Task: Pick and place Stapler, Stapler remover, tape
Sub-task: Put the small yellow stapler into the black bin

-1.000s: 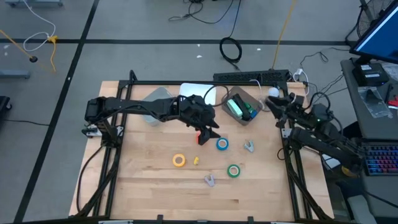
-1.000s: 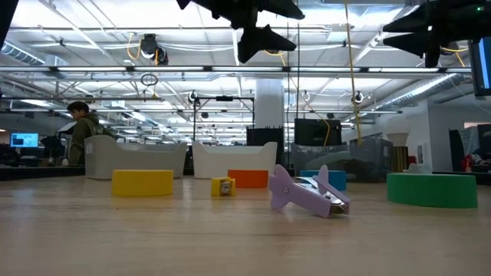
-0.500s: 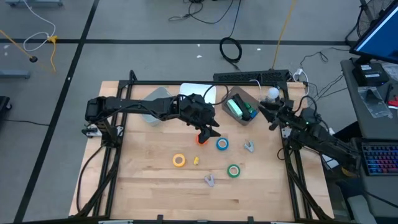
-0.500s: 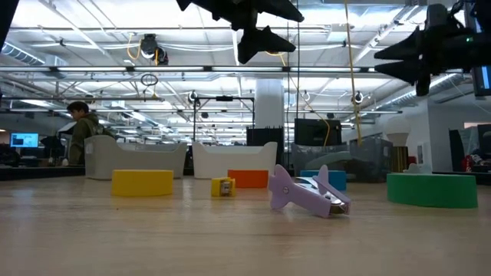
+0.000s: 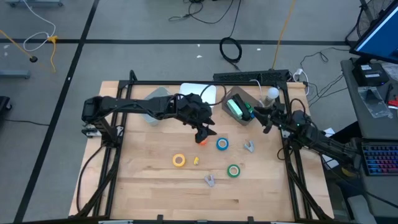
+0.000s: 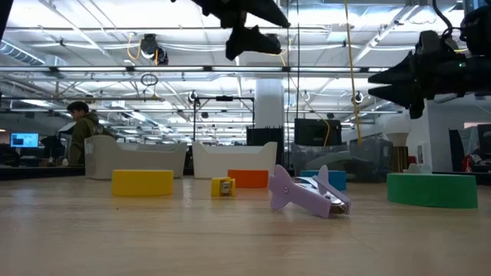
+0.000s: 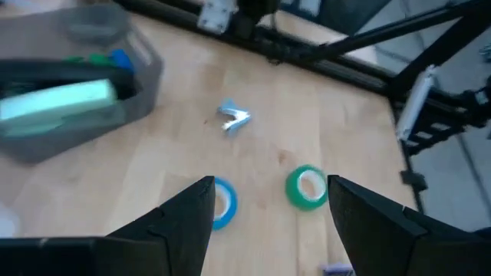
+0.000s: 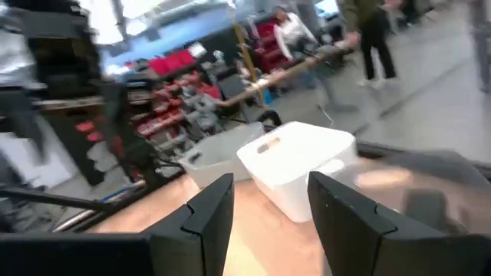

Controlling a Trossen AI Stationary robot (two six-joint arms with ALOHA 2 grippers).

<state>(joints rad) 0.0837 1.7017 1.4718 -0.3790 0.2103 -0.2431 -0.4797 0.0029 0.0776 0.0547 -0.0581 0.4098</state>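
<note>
Four tape rolls lie flat on the wood: red-orange, blue, yellow and green. The mint stapler lies inside a grey bin. One pale stapler remover lies right of the blue roll, and a purple one lies near the green roll. My left gripper hangs open above the red-orange roll, which it partly hides. In the left wrist view its fingers frame the blue roll and green roll. My right gripper is open in the air beside the bin's right side.
A white bin and a clear one stand at the far edge, left of the grey bin. A tiny yellow piece lies by the yellow roll. Bare wood spreads along the near side. A person stands far behind the table.
My right gripper has swung in from the table's right edge toward the left and near side, coming lower beside the grey bin. My left gripper has shifted a little toward the table's left above the red-orange roll. The things on the table have stayed put.
</note>
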